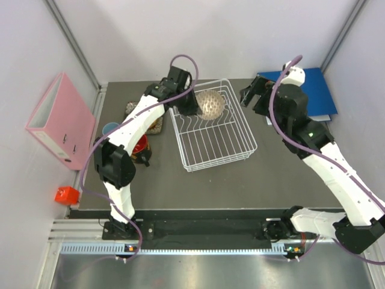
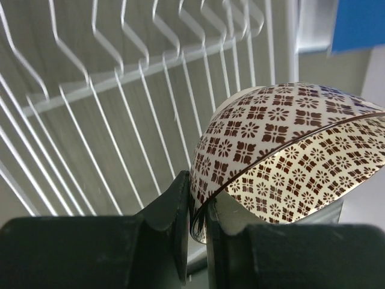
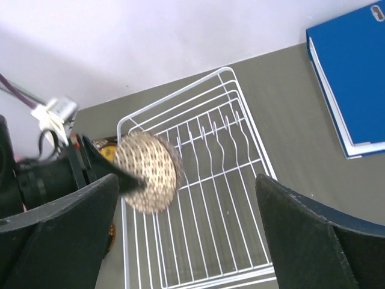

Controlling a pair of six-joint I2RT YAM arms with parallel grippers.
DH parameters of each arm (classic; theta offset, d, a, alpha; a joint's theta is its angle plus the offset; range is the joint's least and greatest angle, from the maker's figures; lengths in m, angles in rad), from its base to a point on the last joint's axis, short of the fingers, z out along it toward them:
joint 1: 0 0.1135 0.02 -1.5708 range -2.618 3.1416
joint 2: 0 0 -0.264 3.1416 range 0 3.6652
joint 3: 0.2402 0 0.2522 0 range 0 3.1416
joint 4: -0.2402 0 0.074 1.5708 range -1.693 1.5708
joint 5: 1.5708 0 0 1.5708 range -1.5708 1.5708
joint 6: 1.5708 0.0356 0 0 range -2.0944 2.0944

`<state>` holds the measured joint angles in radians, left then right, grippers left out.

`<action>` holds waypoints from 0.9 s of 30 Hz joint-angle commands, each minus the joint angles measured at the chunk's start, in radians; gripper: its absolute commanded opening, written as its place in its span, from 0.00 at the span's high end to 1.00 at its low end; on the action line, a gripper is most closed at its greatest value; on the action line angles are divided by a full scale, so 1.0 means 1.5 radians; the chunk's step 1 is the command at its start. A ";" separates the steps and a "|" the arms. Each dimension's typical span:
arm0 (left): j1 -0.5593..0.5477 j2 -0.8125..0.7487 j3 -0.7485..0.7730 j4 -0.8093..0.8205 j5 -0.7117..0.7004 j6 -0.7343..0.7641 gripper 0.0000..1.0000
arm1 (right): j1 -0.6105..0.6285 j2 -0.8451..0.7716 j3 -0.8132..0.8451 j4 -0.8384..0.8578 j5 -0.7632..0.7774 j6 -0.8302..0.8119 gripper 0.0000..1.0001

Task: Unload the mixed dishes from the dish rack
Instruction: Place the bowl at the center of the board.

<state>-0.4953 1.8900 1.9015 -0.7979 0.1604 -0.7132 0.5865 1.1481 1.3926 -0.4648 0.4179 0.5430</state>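
Step in hand: lifting the bowl (image 1: 212, 103) out of the dish rack (image 1: 219, 144) — judged the last dish inside, since no other shows on the wires.
Left gripper (image 2: 198, 220): pinching the bowl's rim, one finger inside and one outside. The bowl is tilted on edge at the rack's far-left corner; cannot tell whether its lower edge touches the wires.
Right gripper (image 1: 250, 93): spread wide, holding nothing, hovering by the rack's far-right corner near the blue binder (image 1: 313, 90).
Already out: light-blue cup (image 1: 110, 128), mug (image 1: 142, 146), dark square plate (image 1: 132, 109) and amber plate (image 1: 157, 127), bunched on the table (image 1: 283, 180) left of the rack.
Grip note: the hold is on a thin rim, well off the bowl's centre — expect swing or slip if moved fast.
Method: raise straight up until the bowl clears the side wire and the upright prongs (image 2: 120, 66), then carry right slowly to the open right gripper.
Set-down: choose a bare patch apart from cup and mug; lower until the base bears, then release.
Risk: the rim catching a wire and dragging the rack.
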 commanded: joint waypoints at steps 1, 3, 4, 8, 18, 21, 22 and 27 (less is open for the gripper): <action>-0.017 -0.063 0.014 -0.029 0.030 -0.044 1.00 | 0.005 0.051 0.067 -0.086 0.017 0.010 0.04; -0.017 -0.064 0.015 -0.046 0.042 -0.049 1.00 | 0.005 0.088 0.088 -0.127 0.007 0.013 0.04; -0.018 -0.064 0.018 -0.058 0.043 -0.051 1.00 | 0.005 0.098 0.097 -0.136 0.002 0.015 0.04; -0.020 -0.061 0.019 -0.085 0.059 -0.047 1.00 | 0.005 0.110 0.085 -0.132 -0.040 0.014 0.05; -0.069 -0.046 0.020 -0.090 0.050 -0.028 1.00 | 0.009 0.151 0.052 -0.075 -0.099 0.016 0.07; -0.076 -0.039 0.025 -0.089 0.050 -0.023 1.00 | 0.017 0.174 0.062 -0.080 -0.100 0.001 0.08; -0.078 -0.037 0.028 -0.093 0.050 -0.022 1.00 | 0.019 0.182 0.064 -0.087 -0.100 -0.001 0.08; -0.084 -0.025 0.063 -0.114 0.034 -0.011 1.00 | 0.022 0.224 0.058 -0.111 -0.089 -0.028 0.26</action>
<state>-0.6186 1.8709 1.9053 -0.9714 0.2157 -0.7464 0.6056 1.4471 1.4662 -0.6258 0.2752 0.5392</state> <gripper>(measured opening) 0.171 0.847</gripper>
